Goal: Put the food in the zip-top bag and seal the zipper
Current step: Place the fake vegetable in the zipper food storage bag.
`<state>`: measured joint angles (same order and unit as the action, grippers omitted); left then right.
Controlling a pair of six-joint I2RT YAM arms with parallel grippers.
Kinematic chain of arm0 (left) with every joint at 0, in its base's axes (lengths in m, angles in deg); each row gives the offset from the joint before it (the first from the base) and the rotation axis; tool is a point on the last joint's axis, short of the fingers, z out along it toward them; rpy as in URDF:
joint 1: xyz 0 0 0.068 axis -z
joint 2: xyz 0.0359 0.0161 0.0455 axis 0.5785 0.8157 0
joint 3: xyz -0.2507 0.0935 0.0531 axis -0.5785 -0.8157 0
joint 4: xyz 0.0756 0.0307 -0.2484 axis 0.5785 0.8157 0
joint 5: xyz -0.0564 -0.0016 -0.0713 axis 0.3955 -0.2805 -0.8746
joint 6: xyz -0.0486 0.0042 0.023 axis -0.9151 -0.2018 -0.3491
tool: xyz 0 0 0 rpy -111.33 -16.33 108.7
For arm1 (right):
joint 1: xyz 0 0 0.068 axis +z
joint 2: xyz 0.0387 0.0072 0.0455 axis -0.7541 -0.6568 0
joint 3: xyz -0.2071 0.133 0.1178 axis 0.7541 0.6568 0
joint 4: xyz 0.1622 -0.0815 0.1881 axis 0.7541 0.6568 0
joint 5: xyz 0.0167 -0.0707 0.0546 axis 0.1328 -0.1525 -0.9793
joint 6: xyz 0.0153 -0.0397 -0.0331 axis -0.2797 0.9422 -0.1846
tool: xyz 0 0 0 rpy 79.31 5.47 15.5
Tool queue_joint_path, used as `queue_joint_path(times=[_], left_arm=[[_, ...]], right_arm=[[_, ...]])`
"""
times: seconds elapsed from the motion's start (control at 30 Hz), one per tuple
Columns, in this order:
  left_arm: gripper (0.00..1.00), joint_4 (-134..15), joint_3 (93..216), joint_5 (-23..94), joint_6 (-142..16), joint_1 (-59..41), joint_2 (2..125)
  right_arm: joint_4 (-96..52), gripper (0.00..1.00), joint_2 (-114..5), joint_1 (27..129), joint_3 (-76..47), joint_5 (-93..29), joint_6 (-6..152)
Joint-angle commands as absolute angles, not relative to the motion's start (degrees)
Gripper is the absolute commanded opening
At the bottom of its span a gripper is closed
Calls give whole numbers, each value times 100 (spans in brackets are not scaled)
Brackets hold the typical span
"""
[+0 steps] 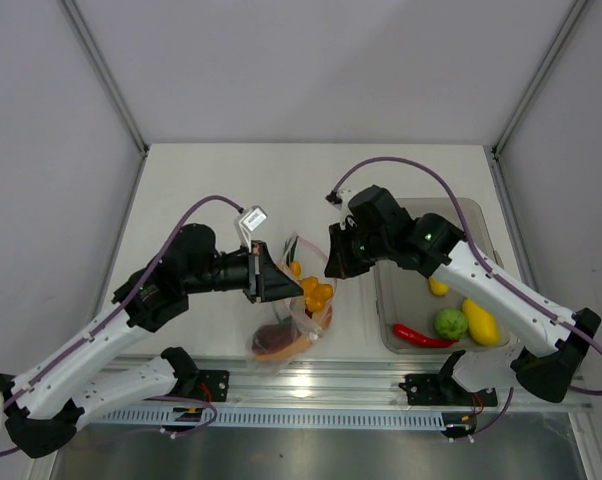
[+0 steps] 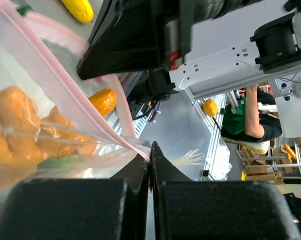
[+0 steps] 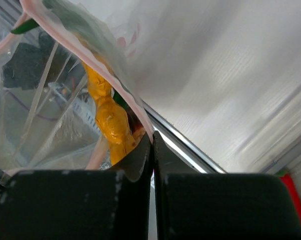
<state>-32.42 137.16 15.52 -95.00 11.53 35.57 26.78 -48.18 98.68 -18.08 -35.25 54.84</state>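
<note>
The zip-top bag [image 1: 299, 312] hangs between my two grippers at the table's middle front. It holds orange chunks [image 1: 316, 292], a reddish-brown piece [image 1: 273, 340] and a green stalk [image 1: 287, 254]. My left gripper [image 1: 297, 289] is shut on the pink zipper strip [image 2: 70, 87] at the bag's left edge. My right gripper [image 1: 332, 270] is shut on the strip [image 3: 121, 92] at the right edge. The mouth gapes open between them. The orange chunks also show in the left wrist view [image 2: 20, 120] and the right wrist view [image 3: 108, 117]. Both gripper tips pinch the strip in the wrist views, left [image 2: 150, 150], right [image 3: 153, 139].
A rigid grey bin [image 1: 393, 318] at the right holds two yellow fruits [image 1: 480, 321], a green round fruit [image 1: 451, 323] and a red chili [image 1: 421, 337]. The right arm [image 2: 225, 55] crosses above the bin. White walls enclose the table; a metal rail runs along the front edge.
</note>
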Motion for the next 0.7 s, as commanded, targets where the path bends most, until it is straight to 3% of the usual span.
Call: queue_joint_path(times=[0.0, 0.1, 0.2, 0.47, 0.53, 0.67], left_arm=[[0, -3257, 14407, 1644, -9544, 1150, 3304], [1, -2940, 14980, 1801, -9535, 1150, 3058], [1, -2729, 14929, 2170, -9553, 1150, 2760], [1, -2904, 13323, 2234, -9992, 843, 2802], [1, -2905, 13319, 1891, -10036, 465, 2864], [1, -2632, 14432, 1609, -10036, 315, 2803]], right_arm=[[3026, 0, -4900, 9947, -2986, -3269, 5606], [3467, 0, -5102, 10176, -3884, -3128, 5545], [3364, 0, -5111, 10238, -3994, -3408, 5396], [2492, 0, -5207, 10133, -2447, -3630, 5263], [2755, 0, -5330, 10159, -2708, -3261, 5334], [3466, 0, -5410, 10413, -4173, -2935, 5413]])
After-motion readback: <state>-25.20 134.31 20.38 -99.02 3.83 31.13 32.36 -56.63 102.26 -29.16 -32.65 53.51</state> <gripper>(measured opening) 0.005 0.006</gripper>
